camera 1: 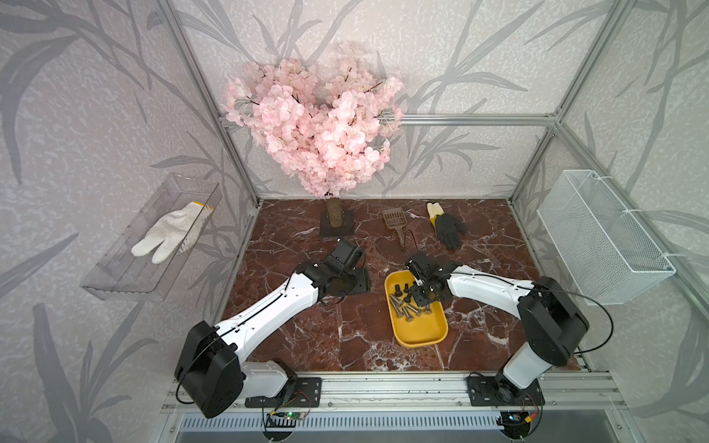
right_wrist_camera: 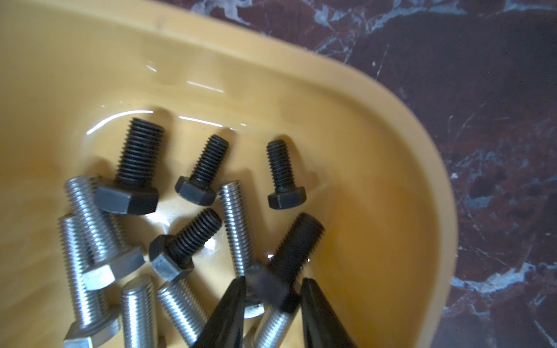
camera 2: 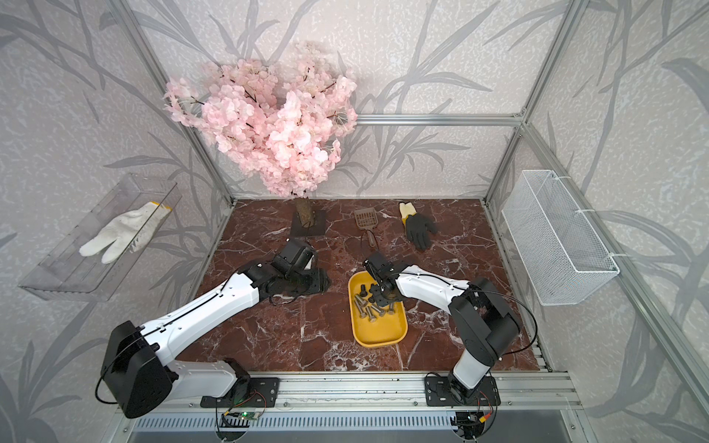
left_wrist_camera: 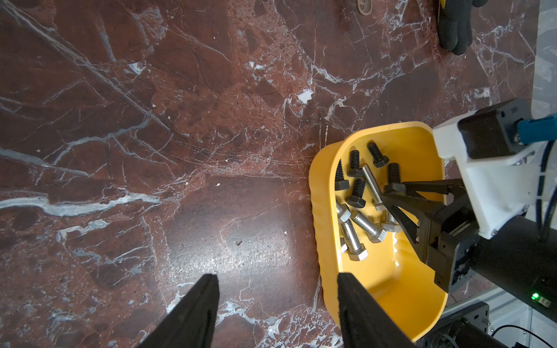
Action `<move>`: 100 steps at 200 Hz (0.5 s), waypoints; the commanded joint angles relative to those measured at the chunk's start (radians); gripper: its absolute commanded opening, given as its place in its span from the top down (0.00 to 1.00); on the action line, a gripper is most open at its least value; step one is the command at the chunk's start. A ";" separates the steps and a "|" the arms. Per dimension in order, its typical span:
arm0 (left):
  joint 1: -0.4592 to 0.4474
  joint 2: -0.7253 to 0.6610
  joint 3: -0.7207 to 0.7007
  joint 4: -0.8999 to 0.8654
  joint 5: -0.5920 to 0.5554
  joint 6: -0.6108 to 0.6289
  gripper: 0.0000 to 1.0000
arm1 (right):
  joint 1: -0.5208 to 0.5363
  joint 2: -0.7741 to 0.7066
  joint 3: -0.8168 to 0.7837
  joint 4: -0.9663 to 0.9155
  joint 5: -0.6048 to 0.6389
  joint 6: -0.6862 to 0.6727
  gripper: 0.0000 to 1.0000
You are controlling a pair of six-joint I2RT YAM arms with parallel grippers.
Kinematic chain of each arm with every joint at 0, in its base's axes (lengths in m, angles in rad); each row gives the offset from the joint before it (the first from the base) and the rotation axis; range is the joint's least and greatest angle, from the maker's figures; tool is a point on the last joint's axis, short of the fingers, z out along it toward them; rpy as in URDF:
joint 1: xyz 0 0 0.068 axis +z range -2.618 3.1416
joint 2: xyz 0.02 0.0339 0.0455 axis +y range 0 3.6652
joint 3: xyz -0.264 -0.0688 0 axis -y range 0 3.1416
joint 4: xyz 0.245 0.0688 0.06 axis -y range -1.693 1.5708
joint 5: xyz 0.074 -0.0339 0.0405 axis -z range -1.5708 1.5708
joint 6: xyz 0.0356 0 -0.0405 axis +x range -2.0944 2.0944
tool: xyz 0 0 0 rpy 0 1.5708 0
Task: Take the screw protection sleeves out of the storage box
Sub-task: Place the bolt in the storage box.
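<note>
The yellow storage box [camera 1: 422,342] [camera 2: 380,342] lies on the marble right of centre. At its far end lie several black screw protection sleeves [right_wrist_camera: 202,171] [left_wrist_camera: 355,162] mixed with silver bolts [right_wrist_camera: 235,229]. My right gripper [right_wrist_camera: 272,281] [camera 1: 416,297] reaches down into the box. Its jaws stand a little apart, either side of the cap end of one motion-blurred black sleeve [right_wrist_camera: 297,244] that rests over the bolts. My left gripper [left_wrist_camera: 277,275] [camera 1: 358,282] hangs open and empty over bare marble left of the box, one finger [left_wrist_camera: 355,301] near the rim.
A pink blossom tree [camera 1: 318,126] stands at the back. A brown scoop [camera 1: 395,222] and a black glove [camera 1: 447,228] lie behind the box. A clear bin [camera 1: 115,280] holding a white glove hangs on the left wall. On the right wall hangs a white wire basket [camera 1: 602,237].
</note>
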 commanded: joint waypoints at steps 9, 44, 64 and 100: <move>0.007 -0.024 -0.003 -0.025 -0.018 0.017 0.34 | -0.004 -0.016 0.004 -0.013 0.012 0.014 0.58; 0.009 -0.042 0.001 -0.034 -0.024 0.016 0.34 | -0.005 -0.072 0.008 -0.023 -0.001 0.017 0.58; 0.010 -0.074 0.008 -0.034 -0.039 0.018 0.34 | -0.004 -0.137 0.017 -0.037 -0.008 0.018 0.58; 0.015 -0.251 -0.009 -0.005 -0.141 0.026 0.34 | -0.005 -0.380 0.018 -0.041 -0.055 0.002 0.54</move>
